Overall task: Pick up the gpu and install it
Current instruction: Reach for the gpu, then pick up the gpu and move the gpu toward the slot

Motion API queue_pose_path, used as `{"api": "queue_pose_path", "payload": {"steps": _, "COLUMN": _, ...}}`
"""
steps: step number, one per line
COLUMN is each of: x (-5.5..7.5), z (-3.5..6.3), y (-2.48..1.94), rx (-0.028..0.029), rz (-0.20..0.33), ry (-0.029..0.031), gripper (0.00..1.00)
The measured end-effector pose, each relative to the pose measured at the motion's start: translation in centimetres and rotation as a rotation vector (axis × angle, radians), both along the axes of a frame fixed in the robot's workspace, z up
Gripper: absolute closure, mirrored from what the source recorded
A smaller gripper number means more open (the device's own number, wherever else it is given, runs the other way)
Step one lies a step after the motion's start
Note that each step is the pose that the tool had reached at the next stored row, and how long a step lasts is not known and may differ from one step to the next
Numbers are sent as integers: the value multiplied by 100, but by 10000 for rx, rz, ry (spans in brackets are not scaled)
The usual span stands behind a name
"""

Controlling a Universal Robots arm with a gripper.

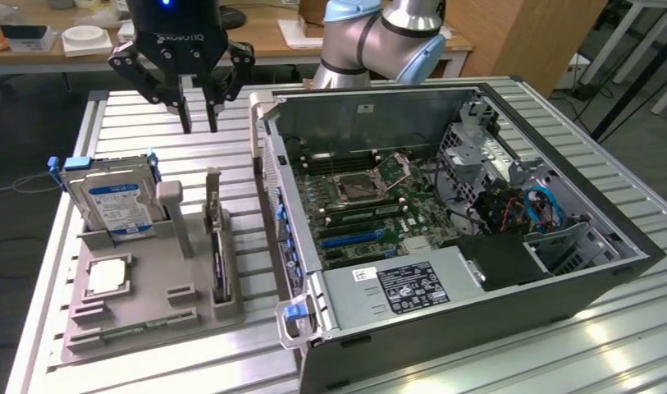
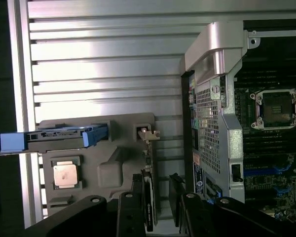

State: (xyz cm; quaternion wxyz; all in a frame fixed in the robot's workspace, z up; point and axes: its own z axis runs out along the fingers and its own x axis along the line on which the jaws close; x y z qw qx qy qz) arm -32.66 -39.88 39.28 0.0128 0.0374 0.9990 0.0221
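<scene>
The gpu stands on its long thin edge in a slot of the grey tray, at the side of the tray that is nearest to the open computer case. Its long axis runs parallel to the side wall of the case. The end with the pale metal bracket points to the far end of the tray in the exterior view, and the dark end points toward the camera. In the wrist view the gpu is seen from above as a narrow dark strip, with the silvery bracket at one end of it.

The claw hangs in the air above the ribbed metal surface, higher than the tray, and it touches nothing. Its two fingers point straight down with a moderate gap between them, and the gap is empty. In the wrist view the claw has the dark strip of the card below it, lying between the two fingers and closer to one of them.

On the same tray the hard drive stands upright, and the square processor lies flat near it.
</scene>
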Motion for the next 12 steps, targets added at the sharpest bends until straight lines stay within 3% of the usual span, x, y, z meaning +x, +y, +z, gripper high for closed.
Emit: {"api": "queue_pose_path", "payload": {"steps": 12, "x": 0, "z": 0, "y": 0, "rx": 0, "rz": 0, "ry": 0, "gripper": 64}}
